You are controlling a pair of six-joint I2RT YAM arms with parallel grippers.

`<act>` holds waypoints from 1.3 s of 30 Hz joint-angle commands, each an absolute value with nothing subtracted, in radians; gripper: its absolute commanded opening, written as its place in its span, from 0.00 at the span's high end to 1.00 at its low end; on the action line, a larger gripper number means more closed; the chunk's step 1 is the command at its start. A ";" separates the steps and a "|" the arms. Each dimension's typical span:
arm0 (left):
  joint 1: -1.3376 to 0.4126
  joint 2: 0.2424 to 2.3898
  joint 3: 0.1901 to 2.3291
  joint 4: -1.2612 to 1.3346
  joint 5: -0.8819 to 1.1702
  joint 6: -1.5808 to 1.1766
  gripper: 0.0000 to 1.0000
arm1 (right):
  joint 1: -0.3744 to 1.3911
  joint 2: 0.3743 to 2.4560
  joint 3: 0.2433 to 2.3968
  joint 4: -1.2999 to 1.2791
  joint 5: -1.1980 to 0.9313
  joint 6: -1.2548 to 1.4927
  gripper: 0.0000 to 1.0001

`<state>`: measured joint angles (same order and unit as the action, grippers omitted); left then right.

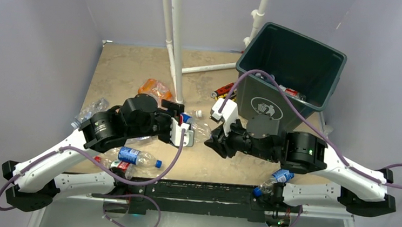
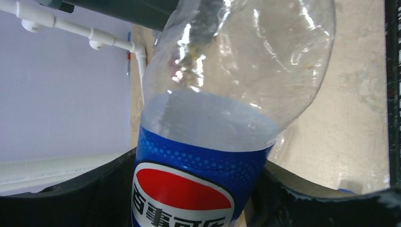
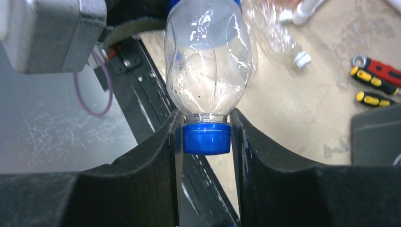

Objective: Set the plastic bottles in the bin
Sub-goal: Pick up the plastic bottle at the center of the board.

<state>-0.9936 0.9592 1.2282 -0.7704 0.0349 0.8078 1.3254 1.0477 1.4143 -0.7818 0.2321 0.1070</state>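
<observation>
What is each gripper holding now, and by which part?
Right gripper holds the bottle by its blue cap. Left gripper surrounds its label; a firm grip cannot be told.

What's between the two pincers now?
A clear plastic bottle with a blue Pepsi label: right pincer clamps its blue cap, left pincer flanks the label. Both wrist views.

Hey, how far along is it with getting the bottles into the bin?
Partway. Done: at least one red-labelled bottle lies in the bin. In hand: the right gripper pinches the held Pepsi bottle by its blue cap, with the left gripper around its label. Left: several bottles on the table, among them an orange-labelled bottle, a loose Pepsi bottle and a blue-capped bottle at its near edge.
</observation>
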 commanded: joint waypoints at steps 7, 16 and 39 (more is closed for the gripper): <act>-0.994 0.926 1.245 -0.702 0.158 0.705 0.61 | 1.327 0.982 1.464 -0.608 0.124 0.090 0.40; -0.994 0.879 1.192 -0.546 0.253 0.479 0.80 | 1.328 0.690 1.246 -0.211 0.116 0.106 0.01; -0.995 0.832 0.907 -0.023 0.342 -0.202 0.85 | 1.327 0.790 0.960 0.377 0.417 0.219 0.20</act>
<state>-0.9955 0.8600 0.9207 -0.0929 0.3115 -0.1764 1.3239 0.7765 0.9039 0.2867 0.3840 0.2012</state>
